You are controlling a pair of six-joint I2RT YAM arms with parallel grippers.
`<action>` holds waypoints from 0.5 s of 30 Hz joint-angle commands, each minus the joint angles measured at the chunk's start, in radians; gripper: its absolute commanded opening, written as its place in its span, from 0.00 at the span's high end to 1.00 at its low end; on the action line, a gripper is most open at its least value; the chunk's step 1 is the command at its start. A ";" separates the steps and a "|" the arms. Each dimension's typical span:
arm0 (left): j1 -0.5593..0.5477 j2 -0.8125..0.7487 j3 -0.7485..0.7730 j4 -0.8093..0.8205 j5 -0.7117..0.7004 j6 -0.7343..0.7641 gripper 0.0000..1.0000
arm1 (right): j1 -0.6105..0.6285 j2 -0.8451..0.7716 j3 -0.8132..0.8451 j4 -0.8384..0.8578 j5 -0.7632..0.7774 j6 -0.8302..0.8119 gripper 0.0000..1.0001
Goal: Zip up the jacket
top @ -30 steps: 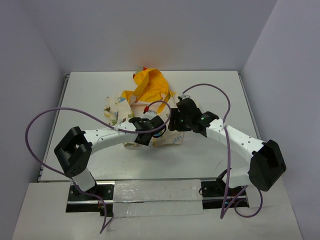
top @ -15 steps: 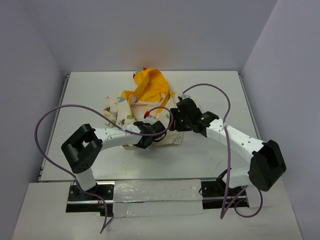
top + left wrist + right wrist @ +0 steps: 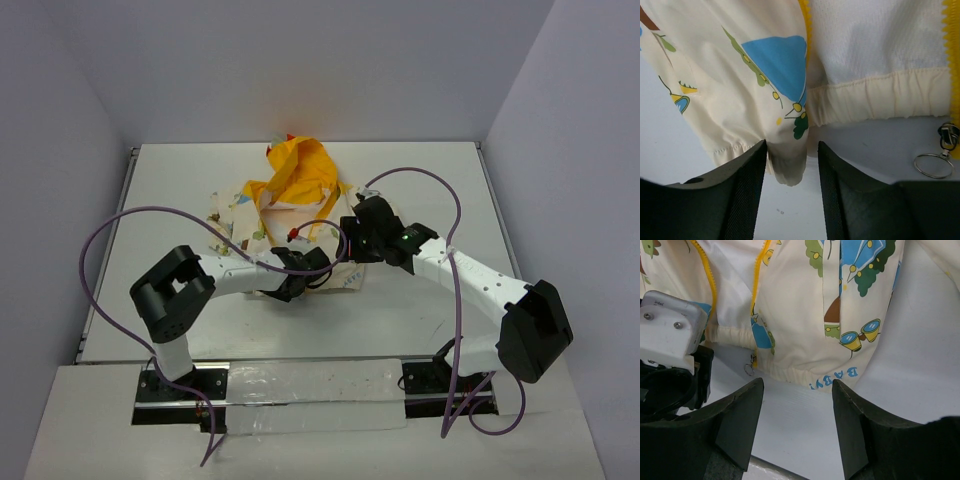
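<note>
The jacket (image 3: 290,205) lies spread on the table, cream with cartoon prints, its yellow hood at the far end. My left gripper (image 3: 298,272) is at the near hem. In the left wrist view its jaws (image 3: 791,150) are open, with a corner of the cream hem (image 3: 787,167) between them, against the left finger. The zipper pull ring (image 3: 933,165) lies to the right below yellow zipper teeth (image 3: 952,30). My right gripper (image 3: 352,245) is open and empty, hovering just short of the hem (image 3: 837,377); the ring (image 3: 748,369) and the left gripper's housing (image 3: 667,335) show there too.
The white table (image 3: 420,180) has a raised rim and grey walls around it. Purple cables (image 3: 120,230) loop over both arms. The two grippers are close together over the jacket's near hem.
My left arm has pulled its elbow in towards the centre, and the left gripper has slid a little nearer along the hem. The right arm has barely moved.
</note>
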 commanded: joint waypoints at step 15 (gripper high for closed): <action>0.102 -0.268 0.056 0.056 0.288 -0.042 1.00 | -0.008 -0.036 0.031 -0.036 0.078 -0.022 0.35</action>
